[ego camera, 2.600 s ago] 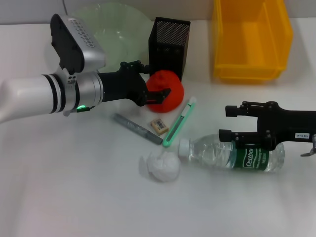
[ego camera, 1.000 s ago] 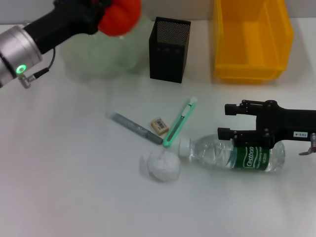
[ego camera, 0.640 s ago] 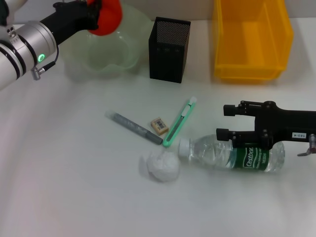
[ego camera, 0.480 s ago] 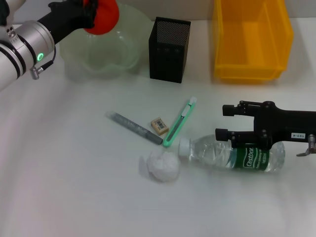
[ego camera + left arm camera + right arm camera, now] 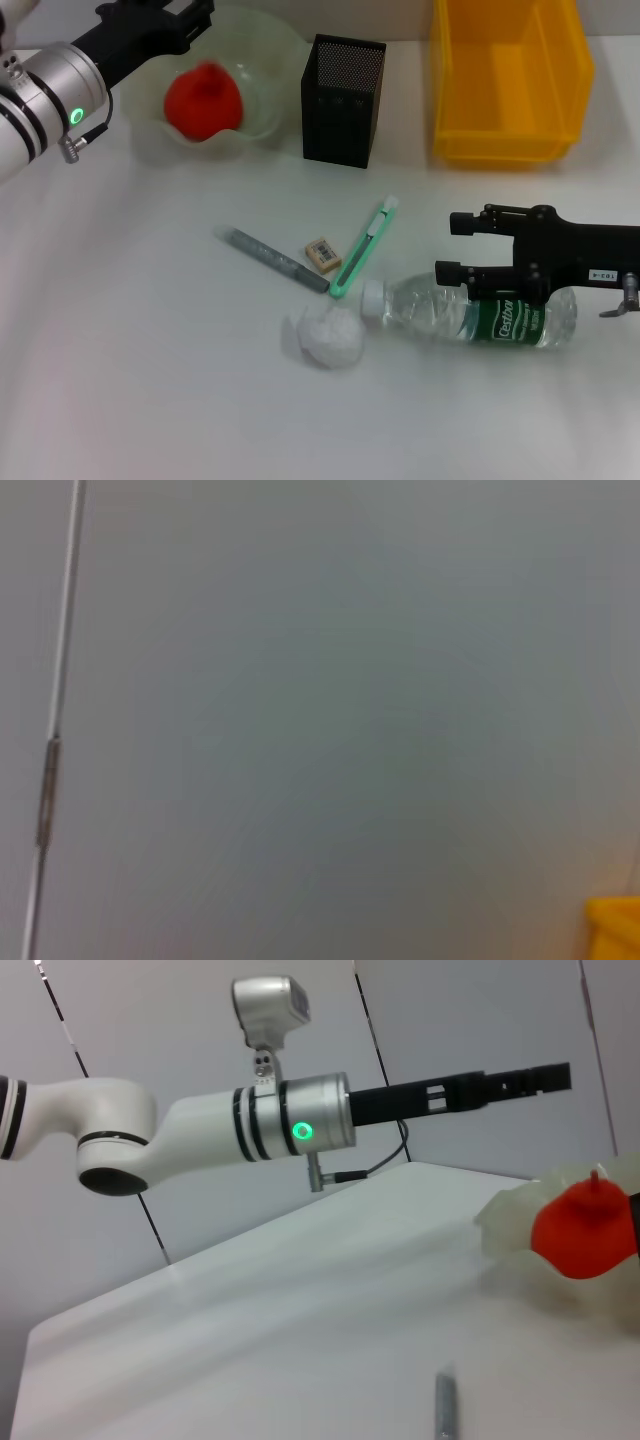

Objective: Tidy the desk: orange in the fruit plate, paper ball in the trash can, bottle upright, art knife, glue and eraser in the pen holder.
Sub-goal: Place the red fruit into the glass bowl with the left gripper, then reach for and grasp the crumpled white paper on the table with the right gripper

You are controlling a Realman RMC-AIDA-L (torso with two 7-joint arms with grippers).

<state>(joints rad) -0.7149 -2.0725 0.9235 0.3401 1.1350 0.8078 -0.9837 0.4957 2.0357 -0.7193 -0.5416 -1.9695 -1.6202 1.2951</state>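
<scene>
Head view: orange (image 5: 203, 100) sits in the fruit plate (image 5: 262, 60); left gripper (image 5: 190, 14) hangs above the plate's far-left rim, fingers apparently spread and empty. Right gripper (image 5: 452, 246) is spread over the lying bottle (image 5: 470, 313), near its neck. Left wrist view: mostly blank wall, with a bit of the yellow bin. Right wrist view: the left arm (image 5: 190, 1125) reaches over the orange (image 5: 585, 1230) in the plate.

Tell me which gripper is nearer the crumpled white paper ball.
Right. The right gripper hovers open over the lying clear plastic bottle, just beside the crumpled white paper ball. The left gripper is open far off, above the pale green fruit plate.
</scene>
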